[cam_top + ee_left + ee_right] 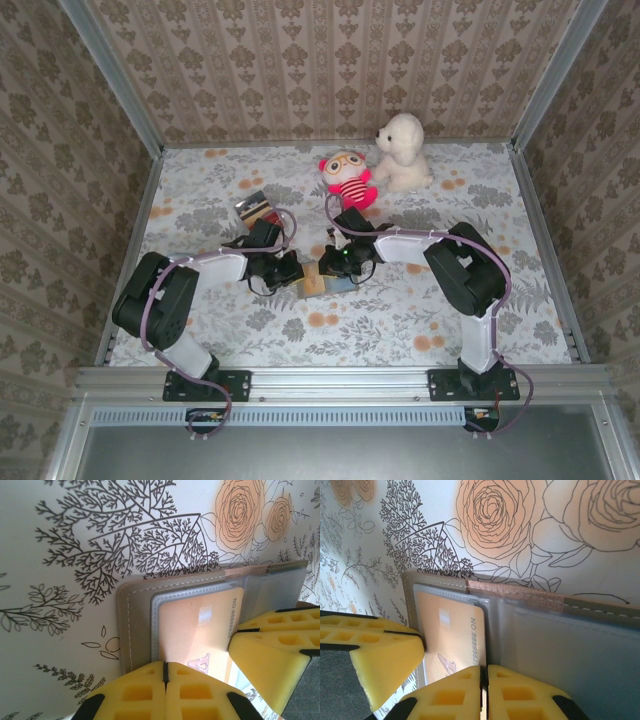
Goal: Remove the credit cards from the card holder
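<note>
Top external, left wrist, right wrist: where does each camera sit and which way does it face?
Top external: high behind the arm bases, facing down on the table; both arms show, left gripper and right gripper meeting at the card holder.
Left wrist: on the left arm, facing the card holder past its own yellow fingers.
Right wrist: likewise, from the other side.
Shared: both wrist views show the gold card.

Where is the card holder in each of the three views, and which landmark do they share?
Top external: card holder near picture centre, lying open.
Left wrist: card holder from centre to right edge.
Right wrist: card holder from centre-left to right edge.
Shared landmark: the gold-brown card inside it, in both wrist views.
</note>
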`<state>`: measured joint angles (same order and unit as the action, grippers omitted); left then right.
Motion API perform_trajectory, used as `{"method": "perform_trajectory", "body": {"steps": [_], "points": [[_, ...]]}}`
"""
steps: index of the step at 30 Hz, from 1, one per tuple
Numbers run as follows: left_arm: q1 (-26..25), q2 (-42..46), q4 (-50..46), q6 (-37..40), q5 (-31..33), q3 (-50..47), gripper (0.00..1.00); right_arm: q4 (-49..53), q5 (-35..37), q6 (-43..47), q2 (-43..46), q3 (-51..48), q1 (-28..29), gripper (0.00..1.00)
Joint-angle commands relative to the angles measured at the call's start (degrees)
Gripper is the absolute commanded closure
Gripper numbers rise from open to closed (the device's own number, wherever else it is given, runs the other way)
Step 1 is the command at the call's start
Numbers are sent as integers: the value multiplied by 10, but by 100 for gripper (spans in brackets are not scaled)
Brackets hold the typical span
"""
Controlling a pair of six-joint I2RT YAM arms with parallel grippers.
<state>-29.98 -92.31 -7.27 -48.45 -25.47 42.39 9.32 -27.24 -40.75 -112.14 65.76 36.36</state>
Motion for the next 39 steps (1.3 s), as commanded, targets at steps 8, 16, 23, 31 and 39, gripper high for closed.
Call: {"method": "perform_trajectory", "body": {"steps": [8,16,23,31,39], "points": [[-3,-3,-25,7,26,-15,88,-11,-3,8,20,-19,0,97],[-2,5,-26,11,29,-15,79,-4,23,14,45,-37,-5,100],[0,-1,-22,13,25,-16,82,-7,21,10,41,-40,-8,100],[-1,-10,-24,17,26,-15,89,4,3,3,21,-28,-7,78],[-1,-22,-34,23,33,-15,92,19,1,3,0,-17,-2,76]]}}
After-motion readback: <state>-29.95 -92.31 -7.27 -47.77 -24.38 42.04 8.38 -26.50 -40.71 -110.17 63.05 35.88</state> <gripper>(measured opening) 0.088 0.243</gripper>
